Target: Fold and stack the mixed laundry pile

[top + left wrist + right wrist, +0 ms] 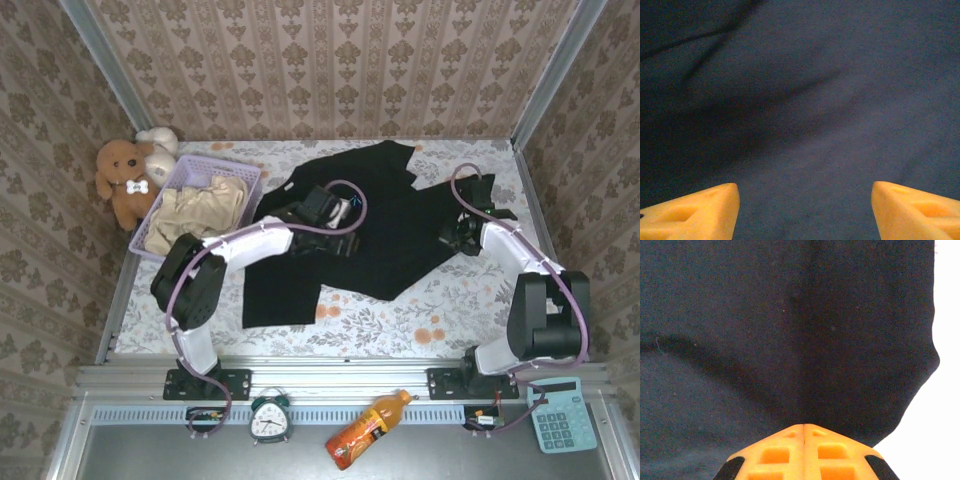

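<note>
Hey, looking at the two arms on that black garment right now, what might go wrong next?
The right claw is shut on the black garment close to its edge, so the thin pinch may slip out on lifting. The left claw hangs open over creased fabric in the middle; closing there could bunch several layers and skew the fold.

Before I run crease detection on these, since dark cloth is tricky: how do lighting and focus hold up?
Top external: even light, sharp, but the black garment reads nearly flat. Left wrist: dim, grainy, creases faint. Right wrist: bare table blown out white, cloth underexposed.
</note>
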